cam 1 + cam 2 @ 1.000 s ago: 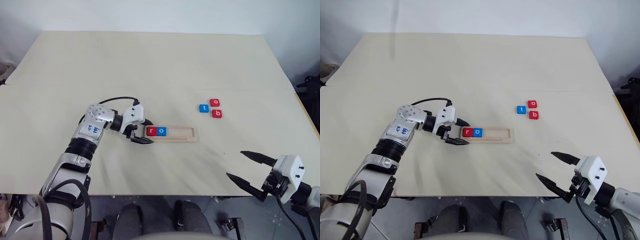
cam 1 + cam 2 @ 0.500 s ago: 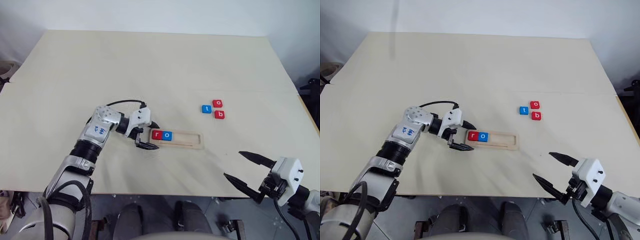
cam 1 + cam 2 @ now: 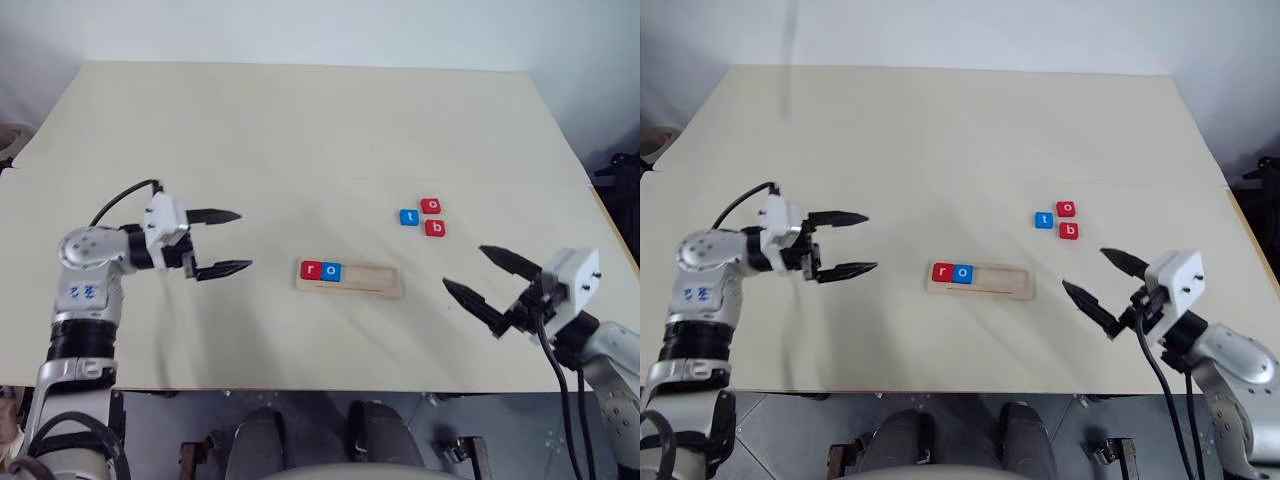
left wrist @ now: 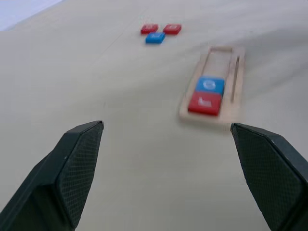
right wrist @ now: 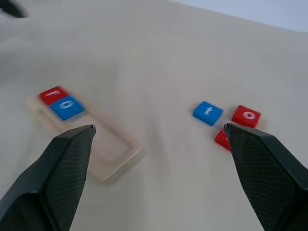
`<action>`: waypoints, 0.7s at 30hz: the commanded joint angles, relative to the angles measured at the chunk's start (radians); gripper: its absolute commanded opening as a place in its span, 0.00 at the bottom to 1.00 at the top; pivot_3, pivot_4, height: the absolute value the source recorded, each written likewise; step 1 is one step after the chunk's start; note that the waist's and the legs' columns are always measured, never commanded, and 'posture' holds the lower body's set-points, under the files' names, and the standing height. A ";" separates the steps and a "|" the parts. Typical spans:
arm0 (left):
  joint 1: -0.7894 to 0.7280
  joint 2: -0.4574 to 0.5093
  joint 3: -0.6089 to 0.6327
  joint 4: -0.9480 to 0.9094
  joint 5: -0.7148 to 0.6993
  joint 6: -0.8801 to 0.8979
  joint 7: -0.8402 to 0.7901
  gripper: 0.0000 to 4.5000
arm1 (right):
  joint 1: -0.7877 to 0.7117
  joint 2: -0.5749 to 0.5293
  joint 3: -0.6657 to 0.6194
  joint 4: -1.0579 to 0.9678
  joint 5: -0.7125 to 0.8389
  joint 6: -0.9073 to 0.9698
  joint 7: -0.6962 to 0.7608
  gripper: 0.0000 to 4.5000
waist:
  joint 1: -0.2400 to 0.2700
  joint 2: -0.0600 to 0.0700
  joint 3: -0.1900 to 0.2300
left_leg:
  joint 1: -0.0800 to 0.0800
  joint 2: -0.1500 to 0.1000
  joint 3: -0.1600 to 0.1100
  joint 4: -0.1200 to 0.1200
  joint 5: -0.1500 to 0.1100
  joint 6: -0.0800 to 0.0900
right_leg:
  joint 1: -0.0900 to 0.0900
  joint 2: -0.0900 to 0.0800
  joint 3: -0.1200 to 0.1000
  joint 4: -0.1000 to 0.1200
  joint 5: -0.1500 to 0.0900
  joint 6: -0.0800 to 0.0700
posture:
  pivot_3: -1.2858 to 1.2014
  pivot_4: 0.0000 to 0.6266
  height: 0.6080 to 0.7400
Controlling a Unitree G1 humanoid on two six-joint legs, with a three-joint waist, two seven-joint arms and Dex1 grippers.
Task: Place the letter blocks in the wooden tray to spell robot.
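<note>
The wooden tray lies at the middle of the table. A red r block and a blue o block sit side by side at its left end. Three loose letter blocks lie in a cluster to the right and further back: a blue t, a red o and a red b. My left gripper hovers open and empty well to the left of the tray. My right gripper is open and empty, right of the tray and nearer than the loose blocks.
The pale table top stretches wide behind the tray. A seam line crosses it behind the loose blocks. The near table edge runs just below the grippers.
My left gripper has drawn away from the tray's left end, to the left. My right gripper has come in from the near right corner toward the tray and the loose blocks.
</note>
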 commanded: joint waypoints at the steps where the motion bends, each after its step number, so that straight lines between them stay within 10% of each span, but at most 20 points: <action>1: 0.071 0.006 0.060 -0.127 -0.061 0.040 0.064 1.00 | -0.097 0.031 0.072 0.096 -0.106 -0.005 -0.097 1.00 | 0.000 0.000 0.000 | 0.000 0.000 0.000 0.000 0.000 0.000 | 0.000 0.000 0.000 0.000 0.000 0.000 | 0.52 0.24 1.00; 21: 0.242 -0.011 0.054 -0.405 -0.161 0.197 0.167 1.00 | -0.398 0.107 0.157 0.233 -0.196 0.283 -0.307 1.00 | -0.018 0.001 0.001 | -0.001 0.001 0.000 -0.001 0.000 0.000 | -0.002 0.000 0.000 0.000 0.000 0.000 | 0.52 0.24 1.00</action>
